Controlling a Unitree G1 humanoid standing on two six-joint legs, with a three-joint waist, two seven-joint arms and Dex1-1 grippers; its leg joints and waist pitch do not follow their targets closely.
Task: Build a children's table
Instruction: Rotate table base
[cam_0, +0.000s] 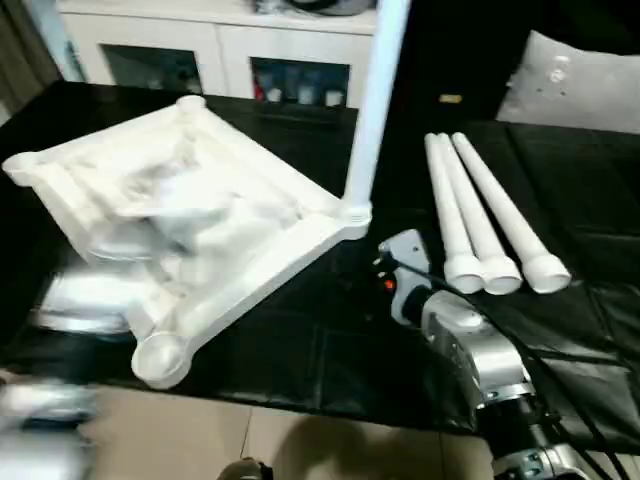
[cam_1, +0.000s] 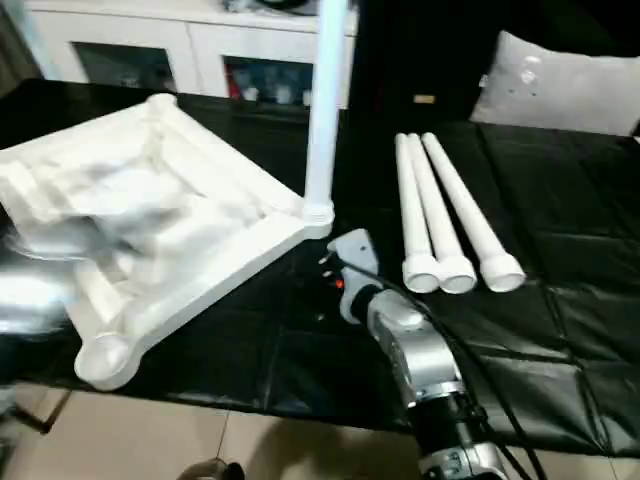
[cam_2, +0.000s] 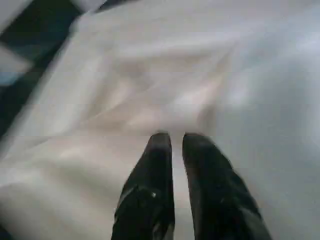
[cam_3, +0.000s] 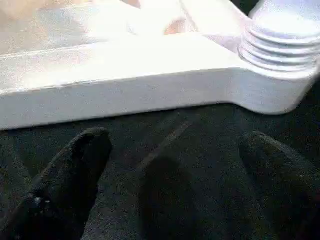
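The white top (cam_0: 190, 215) lies upside down on the black desk (cam_0: 330, 350), ribbed underside up, and it sits flat, turned cornerwise. One leg (cam_0: 375, 100) stands upright in the corner socket nearest the right arm, rising out past the upper edge of the head view. The near socket (cam_0: 160, 358) at the desk's front edge is open, and so is the far one (cam_0: 190, 103) toward the cabinet (cam_0: 200, 50).

Three spare legs (cam_0: 485, 215) lie side by side on the desk to the right, touching one another, open ends toward the robot, well apart from the top.

Right pincer (cam_3: 175, 150): released, fingers (cam_3: 75, 165) spread wide over bare black desk, just short of the top's edge rail and the ribbed collar of the standing leg (cam_3: 280, 42). Nothing between the fingers. In the head view the silver right forearm (cam_0: 470, 350) reaches in toward that same corner.

Left pincer (cam_2: 176, 142): its two fingers (cam_2: 155, 170) nearly together, a thin gap between them, over the white underside of the top (cam_2: 150, 75). I can't tell whether they pinch a rib or simply rest against the plastic. The left arm (cam_0: 60, 310) is a blur at the top's left side.
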